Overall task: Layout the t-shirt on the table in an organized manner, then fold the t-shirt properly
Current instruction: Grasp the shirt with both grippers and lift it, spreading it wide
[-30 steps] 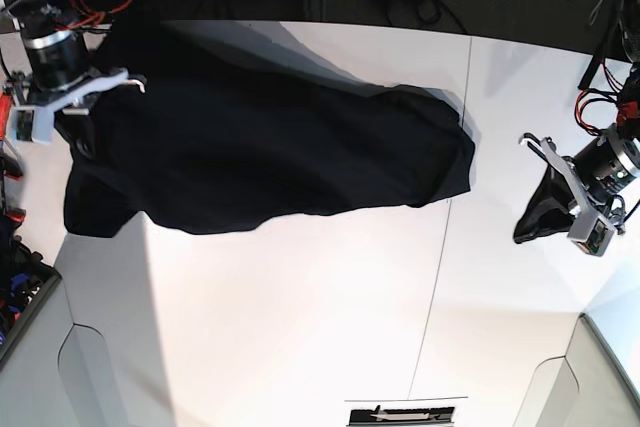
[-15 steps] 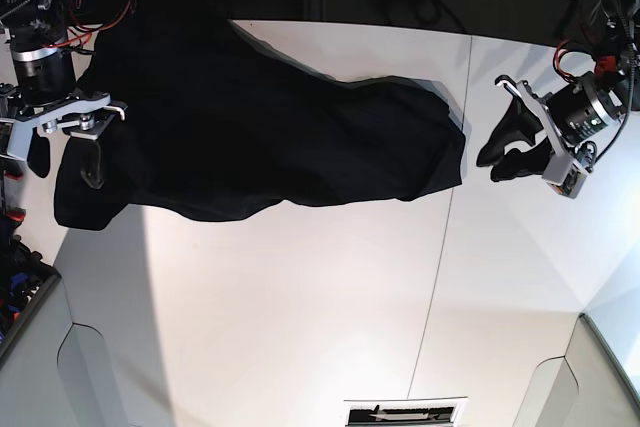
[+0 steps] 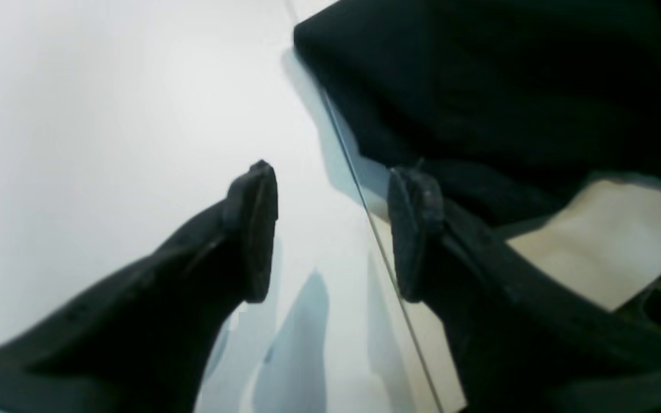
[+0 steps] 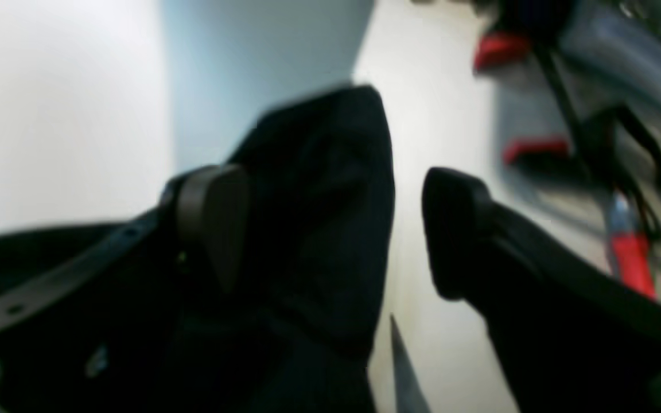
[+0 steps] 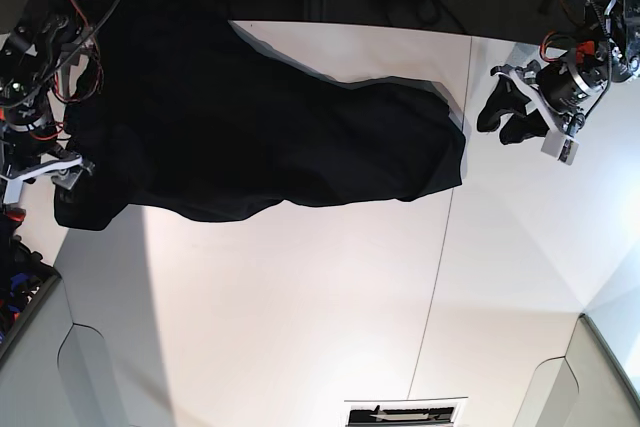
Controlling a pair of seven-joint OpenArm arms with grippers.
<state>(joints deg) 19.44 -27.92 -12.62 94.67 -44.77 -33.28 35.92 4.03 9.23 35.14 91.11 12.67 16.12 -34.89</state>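
Both hands have just let go of the shirt (image 5: 270, 137), which now lies stretched across the tabletop (image 5: 300, 307): the layout looks far from done, folding not yet begun. The left hand (image 5: 503, 112) is half open, empty, raised just beside the shirt's edge. The right hand (image 4: 330, 229) is wide, empty, raised above the cloth.

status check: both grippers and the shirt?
Left gripper open, empty, beside shirt edge. Right gripper open, empty, above cloth. T-shirt spread rumpled on table. Nothing in the way.
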